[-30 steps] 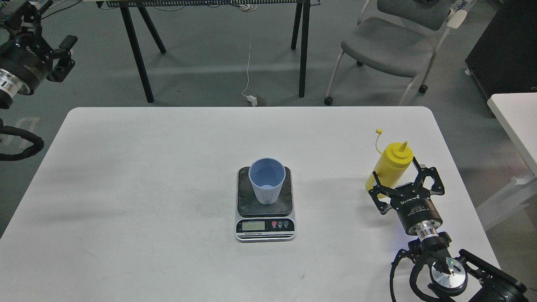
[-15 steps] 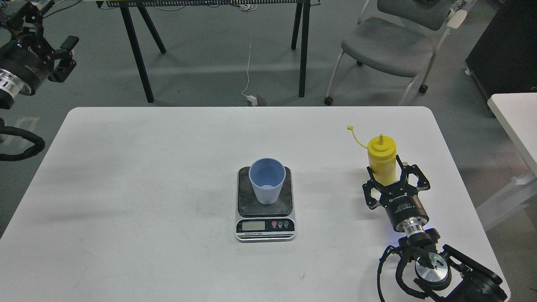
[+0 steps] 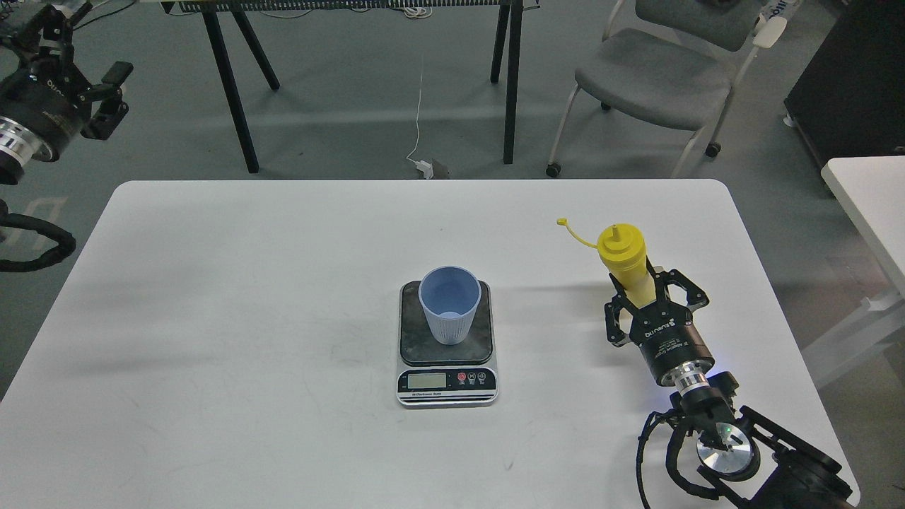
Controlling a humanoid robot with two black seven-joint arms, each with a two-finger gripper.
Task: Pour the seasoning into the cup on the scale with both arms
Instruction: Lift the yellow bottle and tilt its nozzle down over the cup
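Note:
The yellow seasoning bottle [image 3: 625, 265] is at the right of the white table [image 3: 283, 283], its nozzle up and its tethered cap [image 3: 562, 222] hanging out to the left. My right gripper [image 3: 647, 297] is shut on the bottle's lower body and holds it roughly upright. The light blue ribbed cup [image 3: 450, 304] stands upright on the dark platform of the scale [image 3: 447, 344] at the table's middle, well left of the bottle. My left gripper [image 3: 85, 85] is raised beyond the table's far left corner, fingers spread and empty.
A grey chair [image 3: 657, 78] and black trestle legs [image 3: 233, 92] stand on the floor behind the table. A second white table edge [image 3: 870, 198] is at the right. A black cable loop [image 3: 35, 244] hangs at the left edge.
My right gripper has closed on the bottle and carried it left and a little farther away; the bottle stayed roughly upright. The left arm has barely moved.

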